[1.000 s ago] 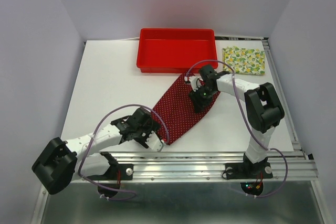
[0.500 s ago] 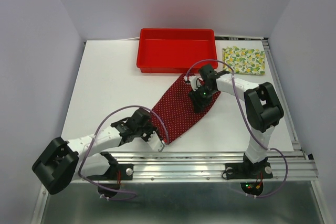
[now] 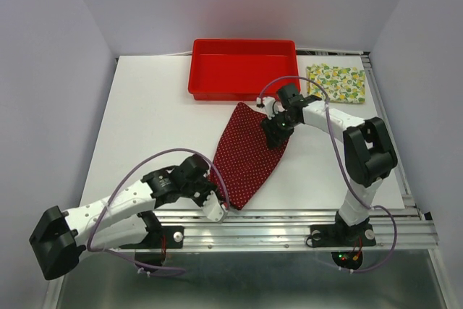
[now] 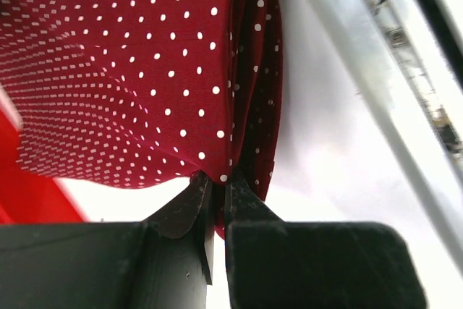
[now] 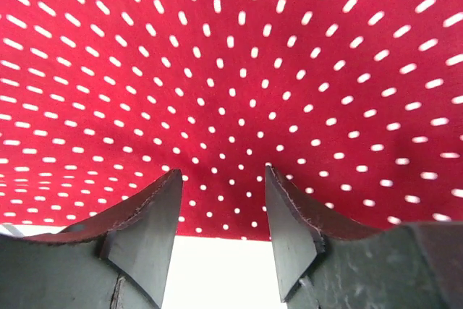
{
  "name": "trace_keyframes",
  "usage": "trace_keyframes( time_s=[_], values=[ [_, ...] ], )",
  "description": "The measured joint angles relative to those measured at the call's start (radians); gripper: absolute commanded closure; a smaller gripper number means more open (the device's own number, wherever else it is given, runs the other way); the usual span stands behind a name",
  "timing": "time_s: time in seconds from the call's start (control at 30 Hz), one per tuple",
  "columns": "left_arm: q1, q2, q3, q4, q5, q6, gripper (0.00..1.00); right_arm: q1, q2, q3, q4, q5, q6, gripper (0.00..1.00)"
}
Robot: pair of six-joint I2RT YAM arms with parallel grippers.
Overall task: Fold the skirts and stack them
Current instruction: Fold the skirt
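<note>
Dark red skirt (image 3: 249,157): light, limp, grab at hem corners; left end effector (image 4: 215,180) pinches near hem, right end effector (image 5: 222,171) open.

- Left half of table (image 3: 148,121): open passage.
- Far centre: red tray (image 3: 242,70) blocks.
- Far-right corner: lemon-print skirt (image 3: 336,82) lies there.
- Centre: dotted red skirt (image 3: 249,153) spans it.

dotted skirt (image 3: 249,153) before tray (image 3: 243,95), lemon skirt (image 3: 336,82) right
</note>
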Motion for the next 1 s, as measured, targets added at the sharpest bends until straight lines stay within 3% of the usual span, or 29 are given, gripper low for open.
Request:
trace_keyframes(
  time_s=[0.13,0.23,0.4,0.73,0.93,1.0],
  values=[
    [-0.010,0.083,0.018,-0.018,0.001,-0.056,0.47,-0.009,-0.036,0.008,0.028,-0.046,0.028,0.45],
    [-0.013,0.134,0.020,-0.025,-0.005,-0.091,0.38,-0.009,-0.035,0.011,0.039,-0.079,0.040,0.45],
    [-0.015,0.164,0.034,-0.064,-0.008,-0.092,0.38,-0.009,-0.032,0.002,0.040,-0.145,0.063,0.45],
    [-0.031,0.288,0.040,-0.031,-0.078,-0.067,0.55,-0.009,0.051,-0.009,0.040,-0.149,0.068,0.46],
    [-0.031,0.338,0.040,0.059,-0.125,-0.048,0.96,-0.009,0.061,-0.009,0.049,-0.146,0.056,0.47],
    [-0.031,0.337,0.044,0.060,-0.124,-0.042,1.00,-0.009,0.063,-0.009,0.054,-0.140,0.053,0.47]
  ],
)
